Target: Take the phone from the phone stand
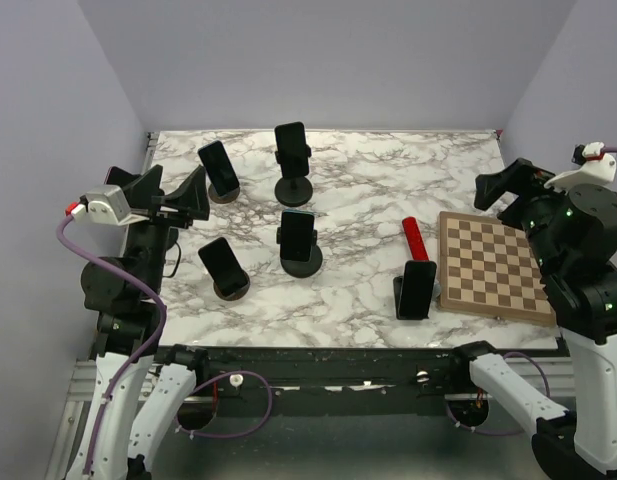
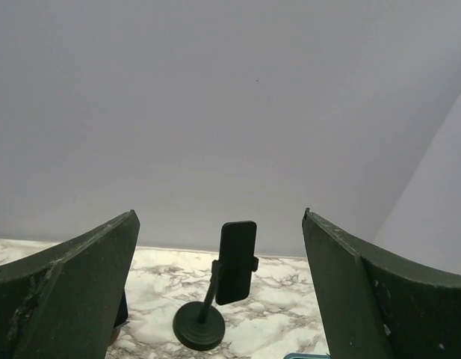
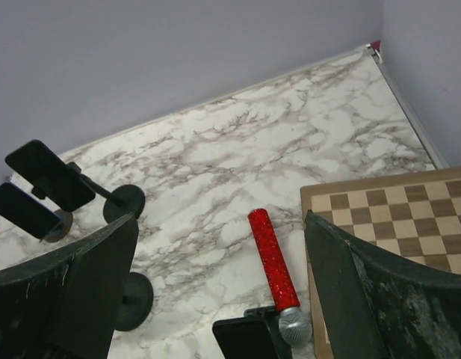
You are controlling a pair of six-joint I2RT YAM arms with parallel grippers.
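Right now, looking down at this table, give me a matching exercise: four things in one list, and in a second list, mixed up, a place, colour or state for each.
Things:
1. chessboard
2. microphone
3. left gripper
4. rearmost phone stand

Descriptions:
A. red handle
B. open, on the left
C. tall, farthest back, near the middle, phone on it
D. brown and cream squares, on the right

Pairs: 1-D, 2-A, 3-B, 4-C

Bright, even light; soft shadows; sharp focus.
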